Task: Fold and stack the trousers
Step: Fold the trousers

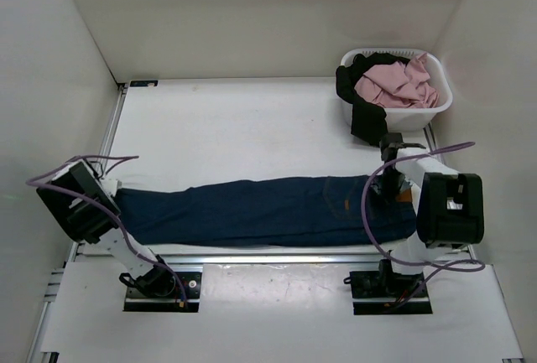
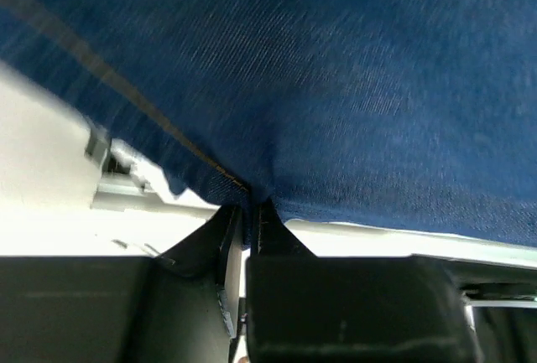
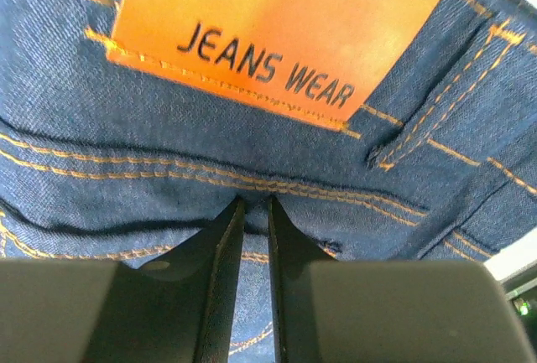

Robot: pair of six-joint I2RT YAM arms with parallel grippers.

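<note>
The trousers (image 1: 252, 210) are being shown as matt navy denim cloth, finely ribbed, with orange thread stitching; their waistband patch (image 3: 277, 23) is being seen as smooth tan leather-like material. The desk (image 1: 243, 128) is being shown as smooth matt white, the basket (image 1: 411, 118) as white plastic, the right hand (image 3: 256, 205) as matt black plastic

Dark navy trousers (image 1: 252, 210), flat, outstretched

White arms (image 1: 126, 250) carry black wrist housings (image 1: 449, 208), looping purple cables (image 1: 369, 204), and a black left claw (image 2: 251, 206) and right claw (image 3: 255, 202).
</note>
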